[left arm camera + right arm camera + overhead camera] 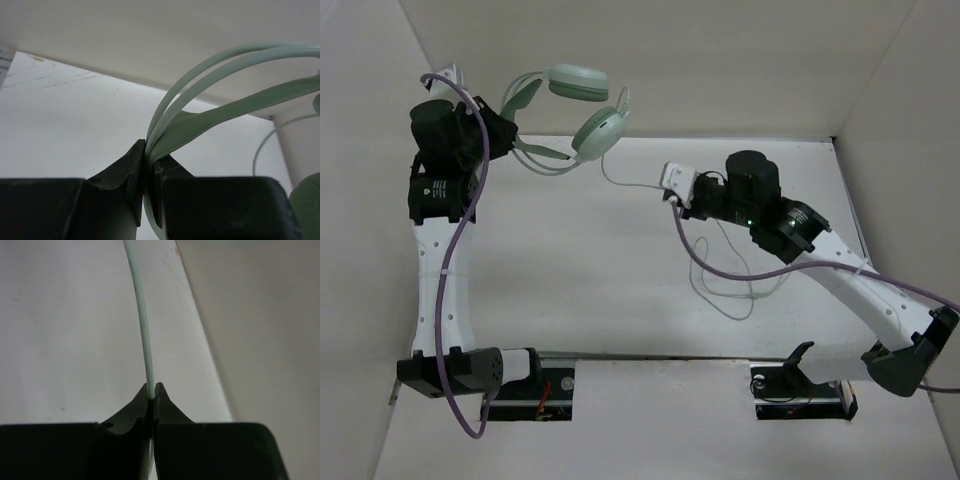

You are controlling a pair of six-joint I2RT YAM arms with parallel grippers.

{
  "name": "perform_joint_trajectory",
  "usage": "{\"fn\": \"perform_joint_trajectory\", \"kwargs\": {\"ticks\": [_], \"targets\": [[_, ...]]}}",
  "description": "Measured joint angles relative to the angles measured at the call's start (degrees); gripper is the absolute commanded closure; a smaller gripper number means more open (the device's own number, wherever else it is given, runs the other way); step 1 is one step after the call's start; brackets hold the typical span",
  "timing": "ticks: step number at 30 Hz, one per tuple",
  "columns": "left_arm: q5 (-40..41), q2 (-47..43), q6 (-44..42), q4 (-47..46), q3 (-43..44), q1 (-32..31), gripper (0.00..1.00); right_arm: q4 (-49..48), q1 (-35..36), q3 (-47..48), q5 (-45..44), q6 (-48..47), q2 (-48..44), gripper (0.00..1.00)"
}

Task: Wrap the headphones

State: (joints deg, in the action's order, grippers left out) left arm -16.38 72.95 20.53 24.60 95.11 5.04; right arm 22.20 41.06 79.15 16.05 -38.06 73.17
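The pale mint-green headphones (582,100) hang in the air at the back left, ear cups to the right. My left gripper (510,137) is shut on the thin headband (210,117), which is pinched between the jaws of that gripper (149,150). The thin whitish cable (625,185) runs from the lower ear cup to my right gripper (672,197). In the right wrist view, that gripper (151,390) is shut on the cable (140,315). The rest of the cable lies in loose loops on the table (730,290) under the right arm.
White walls (720,60) enclose the table at the back and both sides. Thick purple arm cables run along the left arm (445,280) and the right arm (790,270). The arm bases stand at the near edge.
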Motion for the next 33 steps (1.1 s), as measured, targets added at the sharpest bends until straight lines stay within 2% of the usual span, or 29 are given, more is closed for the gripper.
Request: {"fn": "perform_joint_trajectory", "kwargs": {"ticks": [4, 7, 11, 15, 24, 29, 33], "targets": [[9.7, 1.3, -6.2, 0.7, -2.3, -3.3, 1.00, 6.1, 6.1, 3.6, -13.3, -18.6, 2.3, 1.00], [16.2, 1.7, -10.8, 0.8, -4.3, -7.2, 1.00, 7.9, 7.1, 4.4, -20.7, -30.8, 4.2, 1.00], [20.3, 3.0, -15.7, 1.1, -5.8, -12.5, 1.00, 7.8, 10.3, 6.7, -25.7, -42.9, 5.4, 1.00], [22.4, 4.0, -18.3, 0.9, -7.9, -17.5, 1.00, 1.6, 15.9, 9.4, -25.2, -49.6, 5.6, 1.00], [22.4, 6.1, -22.8, 1.4, -14.1, -28.9, 1.00, -11.5, 13.8, 14.1, -20.9, -48.4, 7.2, 1.00], [20.1, 5.4, -23.4, 1.4, -14.1, -31.8, 1.00, -14.6, 4.2, 14.1, -19.0, -41.0, 10.8, 1.00], [17.2, 3.3, -23.6, 1.6, -14.1, -33.3, 1.00, -12.0, -5.3, 14.0, -16.1, -31.6, 12.3, 1.00]]}}
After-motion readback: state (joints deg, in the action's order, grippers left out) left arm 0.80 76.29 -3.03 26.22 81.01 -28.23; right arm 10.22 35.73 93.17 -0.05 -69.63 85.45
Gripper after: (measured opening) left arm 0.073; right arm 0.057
